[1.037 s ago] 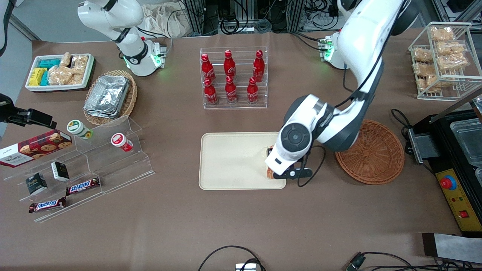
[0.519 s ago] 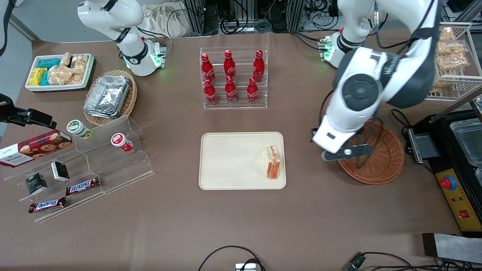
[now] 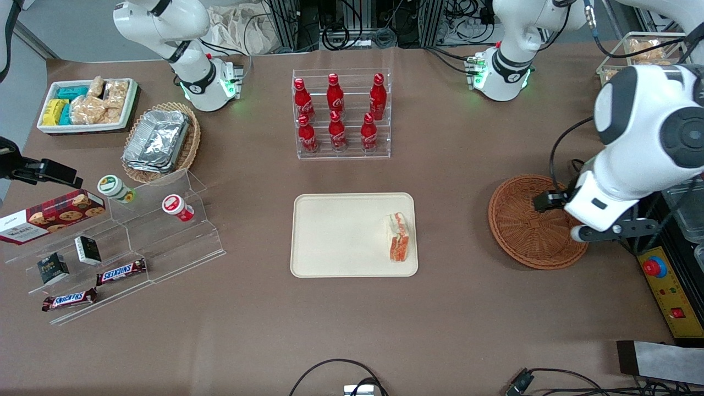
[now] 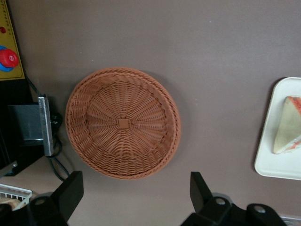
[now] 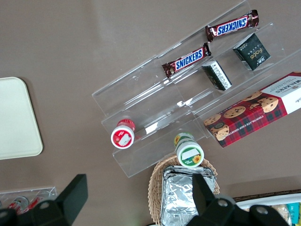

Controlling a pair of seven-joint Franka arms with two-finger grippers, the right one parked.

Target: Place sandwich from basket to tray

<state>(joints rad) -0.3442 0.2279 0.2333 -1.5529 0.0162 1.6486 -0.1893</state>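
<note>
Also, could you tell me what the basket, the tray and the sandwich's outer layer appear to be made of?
The basket looks like woven wicker, reddish-brown, with radial strands showing. The tray seems to be smooth matte cream plastic with a moulded rim. The sandwich shows pale soft bread over an orange-red filling. The gripper hangs open above the basket.

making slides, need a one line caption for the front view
Sandwich rests on the tray; the open tool hangs above the empty basket.

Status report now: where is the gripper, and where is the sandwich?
Gripper open, empty, above the basket. Sandwich lies on the tray. Nothing in the way.
</note>
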